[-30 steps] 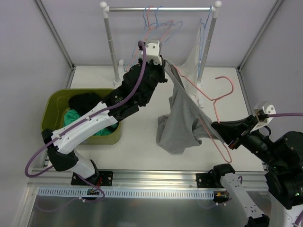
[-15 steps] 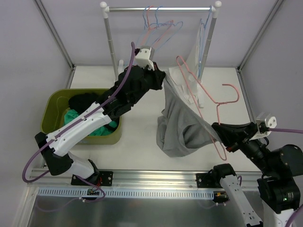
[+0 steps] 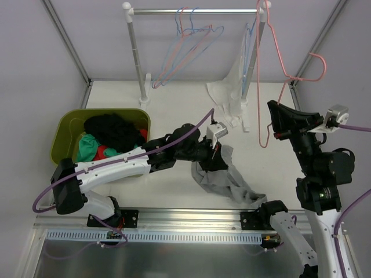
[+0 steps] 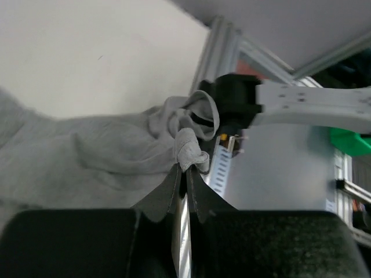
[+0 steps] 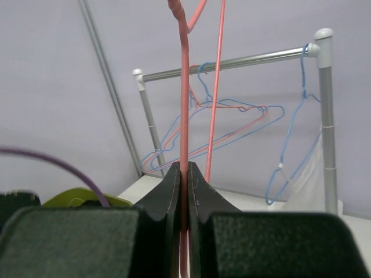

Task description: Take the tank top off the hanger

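The grey tank top (image 3: pixel 223 176) lies crumpled on the white table, off the hanger; it also fills the lower left of the left wrist view (image 4: pixel 87 153). My left gripper (image 3: pixel 215 155) is low over it and shut on a fold of its strap (image 4: pixel 188 152). My right gripper (image 3: pixel 277 119) is raised at the right and shut on the bare pink hanger (image 3: pixel 259 75), which stands nearly upright with its hook (image 3: pixel 313 63) to the right. In the right wrist view the pink wire (image 5: pixel 184 87) runs up from between my closed fingers (image 5: pixel 171 191).
A green bin (image 3: pixel 64 130) of dark and green clothes sits at the left. A metal rack (image 3: pixel 194 10) at the back holds several blue and pink hangers (image 3: pixel 185 46) and a white garment (image 3: pixel 232 90). An aluminium rail (image 3: pixel 191 217) runs along the near edge.
The tank top came off the hanger. My left gripper dropped with it from high near the rack down towards the table. My right gripper lifted the bare hanger up a little and back towards the rack.
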You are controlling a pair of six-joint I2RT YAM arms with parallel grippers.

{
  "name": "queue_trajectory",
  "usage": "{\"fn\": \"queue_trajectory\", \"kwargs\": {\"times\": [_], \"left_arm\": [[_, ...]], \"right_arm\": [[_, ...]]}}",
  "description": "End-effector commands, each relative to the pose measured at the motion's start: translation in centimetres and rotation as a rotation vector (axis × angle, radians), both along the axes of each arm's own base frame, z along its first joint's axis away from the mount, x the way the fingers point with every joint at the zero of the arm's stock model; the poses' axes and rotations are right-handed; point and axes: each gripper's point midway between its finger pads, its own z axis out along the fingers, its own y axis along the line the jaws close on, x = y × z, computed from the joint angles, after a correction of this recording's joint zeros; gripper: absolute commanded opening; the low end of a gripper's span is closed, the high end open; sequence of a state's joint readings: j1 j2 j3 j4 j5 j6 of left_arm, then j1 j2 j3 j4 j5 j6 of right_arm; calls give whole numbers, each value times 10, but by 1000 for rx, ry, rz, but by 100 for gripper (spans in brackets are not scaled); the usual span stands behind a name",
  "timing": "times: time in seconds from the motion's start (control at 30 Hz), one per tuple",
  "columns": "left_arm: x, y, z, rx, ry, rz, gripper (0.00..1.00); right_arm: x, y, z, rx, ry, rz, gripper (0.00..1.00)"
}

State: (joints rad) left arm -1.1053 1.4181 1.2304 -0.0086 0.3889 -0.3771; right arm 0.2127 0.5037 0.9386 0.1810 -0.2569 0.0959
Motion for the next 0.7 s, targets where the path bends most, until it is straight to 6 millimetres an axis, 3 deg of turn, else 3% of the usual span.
{"fn": "queue_trajectory", "kwargs": {"times": [0.0,0.1,0.17,0.23,0.33,0.37,0.4,0.43,0.53,0.57,0.6,0.63,0.67], "left_arm": [[38,25,-55,130,44,275,0],[52,45,-98,252,76,412,0],[57,54,-112,302,81,467,0],[64,68,-122,352,77,540,0],[74,92,-121,414,46,646,44],[76,99,-114,416,31,671,80],[80,104,-107,418,14,693,99],[82,117,-106,457,-8,727,99],[83,141,-86,492,-62,762,99],[81,148,-78,491,-82,757,99],[79,152,-73,496,-91,754,99],[74,164,-72,530,-99,746,99],[72,169,-69,538,-101,743,99]], "right_arm": [[5,-16,44,10,-98,-106,0],[31,-12,10,-55,135,-109,0],[35,-1,-18,-100,295,-51,0],[41,6,-28,-82,380,-13,0],[53,14,-45,-71,480,20,0],[58,17,-47,-74,500,22,0],[62,18,-41,-74,498,20,0],[78,18,-50,-81,544,-4,0],[97,18,-36,-107,531,-70,0],[112,29,-44,-138,561,-69,0],[117,30,-27,-147,527,-83,0],[138,38,-39,-172,571,-101,0],[148,42,-39,-185,578,-111,0]]}}
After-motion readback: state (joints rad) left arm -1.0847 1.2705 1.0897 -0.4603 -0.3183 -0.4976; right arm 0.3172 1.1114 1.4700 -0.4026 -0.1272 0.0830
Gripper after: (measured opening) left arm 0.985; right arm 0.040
